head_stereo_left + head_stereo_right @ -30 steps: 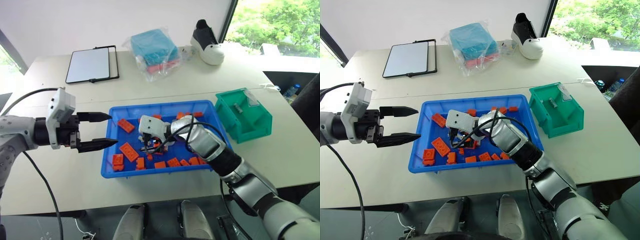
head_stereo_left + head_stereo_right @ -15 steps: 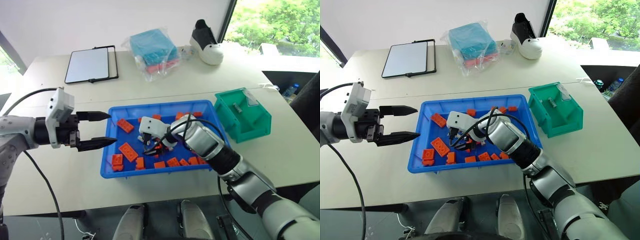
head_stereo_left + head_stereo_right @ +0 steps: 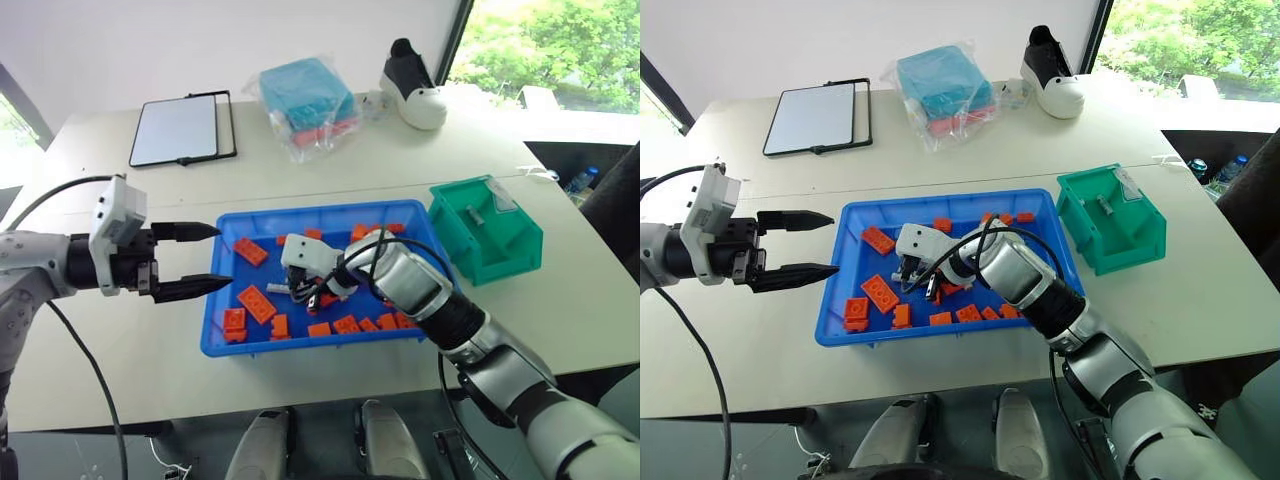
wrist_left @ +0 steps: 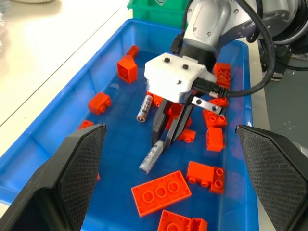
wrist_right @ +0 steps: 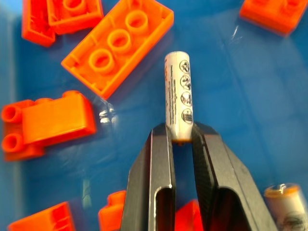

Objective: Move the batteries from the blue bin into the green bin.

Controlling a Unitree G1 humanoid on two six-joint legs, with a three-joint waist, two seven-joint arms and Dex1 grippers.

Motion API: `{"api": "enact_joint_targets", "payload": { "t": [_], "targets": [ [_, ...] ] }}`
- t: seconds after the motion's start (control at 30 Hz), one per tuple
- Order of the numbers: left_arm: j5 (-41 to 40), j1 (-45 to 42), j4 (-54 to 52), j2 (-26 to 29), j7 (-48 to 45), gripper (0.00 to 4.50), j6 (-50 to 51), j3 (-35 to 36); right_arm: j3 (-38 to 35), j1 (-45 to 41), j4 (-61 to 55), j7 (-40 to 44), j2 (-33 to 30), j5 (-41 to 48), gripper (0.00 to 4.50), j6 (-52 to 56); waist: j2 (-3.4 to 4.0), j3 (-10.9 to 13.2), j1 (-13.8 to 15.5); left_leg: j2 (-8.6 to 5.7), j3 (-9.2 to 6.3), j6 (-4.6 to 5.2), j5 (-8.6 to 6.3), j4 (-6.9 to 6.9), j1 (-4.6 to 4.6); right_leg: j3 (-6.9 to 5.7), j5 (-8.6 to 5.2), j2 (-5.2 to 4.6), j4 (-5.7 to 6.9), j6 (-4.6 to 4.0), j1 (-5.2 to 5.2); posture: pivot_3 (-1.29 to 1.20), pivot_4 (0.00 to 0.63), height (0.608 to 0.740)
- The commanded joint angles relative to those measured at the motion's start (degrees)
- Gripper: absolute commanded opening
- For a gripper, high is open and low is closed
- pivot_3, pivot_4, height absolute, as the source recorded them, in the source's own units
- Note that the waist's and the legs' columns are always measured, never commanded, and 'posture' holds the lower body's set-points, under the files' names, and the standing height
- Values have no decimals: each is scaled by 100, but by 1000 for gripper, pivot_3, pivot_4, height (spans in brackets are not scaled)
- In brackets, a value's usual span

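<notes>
1. Batteries are the target: one silver battery is pinched by its end between the right gripper fingertips, inside the blue bin, so most of its length projects past the tips.
2. In the left wrist view the held battery slants down from the fingers with its free end near the bin floor or on it — which of the two cannot be told.
3. A second battery lies loose on the bin floor just beside the right gripper; it is judged to be the next one to take.
4. Orange toy bricks are scattered around both batteries; the end grip appears chosen so the fingers avoid them.
5. The left gripper is held wide and empty, apart from the bin's left rim and aimed across it — clear of the working arm.
6. The green bin stands on the table just past the blue bin's right end; a small grey cylinder is seen inside, probably a battery already delivered.
7. A shallow end grip could let the battery pivot or slip during the carry.
</notes>
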Motion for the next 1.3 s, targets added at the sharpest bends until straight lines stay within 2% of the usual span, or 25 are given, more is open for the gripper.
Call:
{"api": "enact_joint_targets", "payload": {
  "t": [0.03,0.17,0.3,0.43,0.53,0.6,0.67,0.77,0.83,0.97,1.03,1.2,1.3],
  "targets": [
    [-25,-17,-35,-42,-67,4500,-41,-37,-1361,-261,-1287,-175,-256,522,25,990,0,2,12,0,-1,0,0,5,-14,0,3,0,0,5,-11,0,150,731],
    [-60,3,-55,-99,-66,4500,-33,-58,-2719,-215,-1746,-466,-1173,715,25,1670,-2,1,114,-2,-2,0,0,8,-24,-2,3,-2,-4,5,-14,0,150,731],
    [-113,27,-23,-144,-82,4500,-4,-68,-3847,340,-1380,-750,-2427,600,25,1586,-4,3,185,-3,-2,2,-1,8,-37,-11,-7,-12,-17,-13,-13,0,150,731],
    [-117,-2,71,-232,-42,4500,5,-113,-4354,972,-938,-1031,-3016,578,25,1199,-3,3,124,-4,9,9,-4,8,-53,-11,-7,-17,-47,-13,-13,0,150,731],
    [-89,-58,179,-382,100,4500,-25,-104,-4438,1328,-767,-1225,-3120,592,25,917,3,4,72,0,33,20,-10,8,-48,-7,-2,-30,-47,-5,-17,0,150,731],
    [-50,-88,243,-524,257,4500,-68,-91,-4410,1547,-684,-1375,-3142,548,1091,682,5,6,83,1,43,27,-14,10,-42,-6,2,-33,-43,3,-16,0,150,731],
    [-24,-39,228,-613,314,4500,-122,-61,-4365,1728,-598,-1496,-3140,512,1898,407,4,7,113,1,47,28,-14,14,-43,-5,4,-33,-41,6,-15,0,150,731],
    [-101,46,156,-662,362,4500,-89,25,-4236,1837,-492,-1606,-3192,437,3567,-179,4,8,132,-2,59,30,-15,23,-45,0,4,-30,-43,7,-13,0,150,731],
    [-149,91,106,-652,403,4500,-39,80,-4170,1703,-517,-1602,-3197,465,4444,-541,4,8,126,-3,71,32,-16,25,-45,7,5,-32,-45,9,-13,0,150,731],
    [-242,115,42,-616,469,4500,62,149,-3750,930,-718,-1059,-2844,1007,4444,-965,8,10,78,-1,85,34,-17,25,-39,18,8,-30,-46,15,-14,0,150,731],
    [-272,90,4,-621,516,4500,96,143,-3112,501,-648,-561,-2589,1161,4444,-1127,7,10,55,8,89,36,-18,24,-31,23,10,-20,-46,16,-12,0,150,731],
    [-352,45,-117,-643,627,4500,176,139,-1412,-301,370,512,-1970,697,4444,-2150,-3,10,93,20,86,38,-20,23,-28,24,12,-2,-47,18,-8,0,150,731],
    [-419,104,-251,-644,705,4500,211,195,-696,-660,1216,970,-1683,295,4444,-2770,-9,14,131,15,85,37,-19,27,-31,25,13,-4,-47,16,-8,0,150,731]
  ]
}}
